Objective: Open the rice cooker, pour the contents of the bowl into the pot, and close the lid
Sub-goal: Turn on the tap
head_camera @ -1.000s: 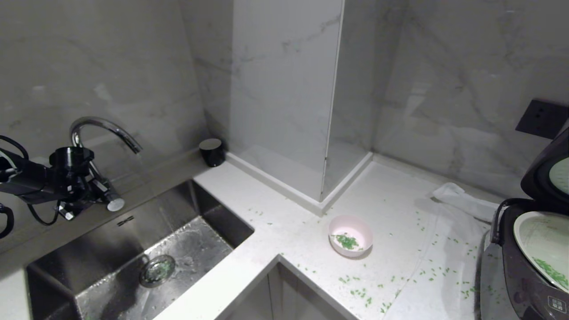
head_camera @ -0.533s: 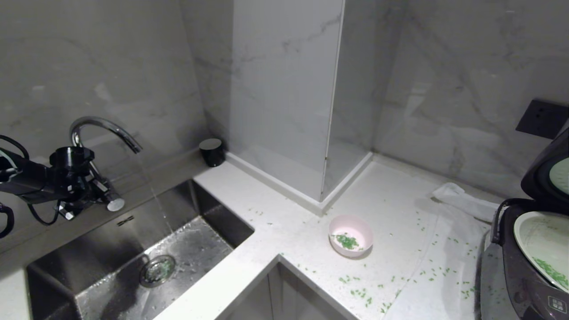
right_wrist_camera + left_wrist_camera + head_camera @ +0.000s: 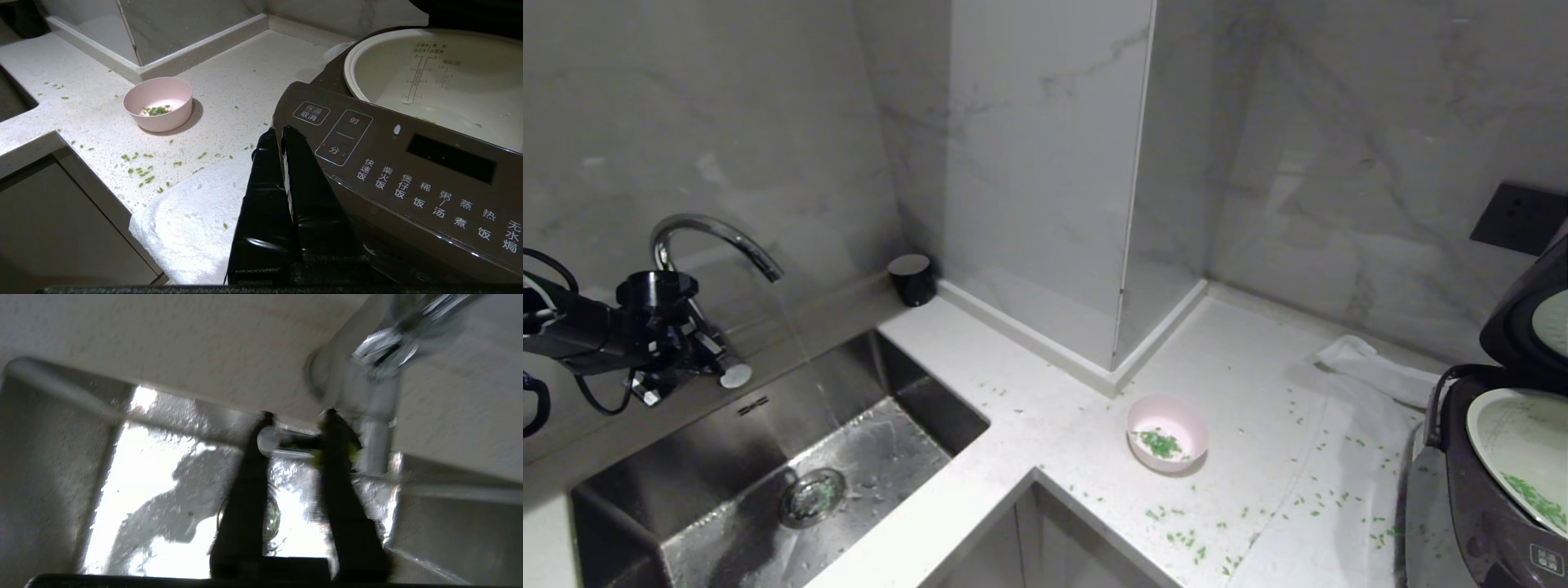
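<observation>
Left claw (image 3: pixel 296 415): at 9 o'clock in the head view, over the back edge of the sink (image 3: pixel 894 412), reaching in at the faucet's lever (image 3: pixel 734 375).
Left claw state: fingers (image 3: pixel 245 490) spread a little, with the lever lying across the gap between them; I cannot tell whether either finger touches it.
Faucet (image 3: pixel 715 237): curved chrome spout, with a thin stream of water (image 3: pixel 805 359) falling from it into the sink.
Sink: steel basin at 8 o'clock, wet, with a round drain (image 3: pixel 810 496) near its floor's centre.
Right claw (image 3: pixel 278 132): seen only by its own wrist camera, in front of the cooker's button panel, fingers pressed together and holding nothing.
Rice cooker (image 3: pixel 1486 523): at 4 o'clock on the right edge of the head view, standing on a white cloth (image 3: pixel 1372 371).
Lid (image 3: pixel 1515 318): raised, tilted back at 3 o'clock.
Pot (image 3: pixel 1494 433): seated in the cooker, its pale lining exposed, some green bits lying inside.
Bowl (image 3: pixel 1168 464): upright on the worktop (image 3: pixel 1078 359) at 5 o'clock, between sink and cooker, well apart from both claws.
Contents of the bowl (image 3: pixel 1160 443): a small green heap on the bowl's pale pink floor.
Spilled bits (image 3: pixel 1184 539): scattered over the worktop and cloth, mostly at 5 o'clock.
Black cup (image 3: pixel 912 279): at the wall corner, 11 o'clock of the bowl.
Wall socket (image 3: pixel 1517 217): dark plate at 2 o'clock.
</observation>
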Available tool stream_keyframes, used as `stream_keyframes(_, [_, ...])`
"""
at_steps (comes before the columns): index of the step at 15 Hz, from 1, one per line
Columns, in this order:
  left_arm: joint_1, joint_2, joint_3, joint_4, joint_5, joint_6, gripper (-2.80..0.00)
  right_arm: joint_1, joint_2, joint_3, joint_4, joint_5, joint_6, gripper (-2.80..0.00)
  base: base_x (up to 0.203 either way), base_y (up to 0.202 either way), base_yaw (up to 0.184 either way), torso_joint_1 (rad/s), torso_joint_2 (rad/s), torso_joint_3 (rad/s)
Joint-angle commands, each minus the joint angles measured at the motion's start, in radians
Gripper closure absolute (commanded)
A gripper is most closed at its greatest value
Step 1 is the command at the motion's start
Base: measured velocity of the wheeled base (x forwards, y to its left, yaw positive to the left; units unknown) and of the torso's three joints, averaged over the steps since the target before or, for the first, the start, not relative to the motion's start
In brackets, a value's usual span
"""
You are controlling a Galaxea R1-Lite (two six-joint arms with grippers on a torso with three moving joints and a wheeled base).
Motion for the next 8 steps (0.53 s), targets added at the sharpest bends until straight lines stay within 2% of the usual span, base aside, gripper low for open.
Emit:
stream_keyframes(1, [0.002,-0.003,0.0,-0.005,0.002,-0.008,-2.8,0.0,0.0,0.0,0.001,0.0,0.0,0.0,0.0,0.0,0.0,0.0,0.0,0.0])
stream_keyframes(8, [0.0,-0.019,0.002,-0.005,0.0,-0.012,-2.8,0.0,0.0,0.0,0.002,0.0,0.0,0.0,0.0,0.0,0.0,0.0,0.0,0.0])
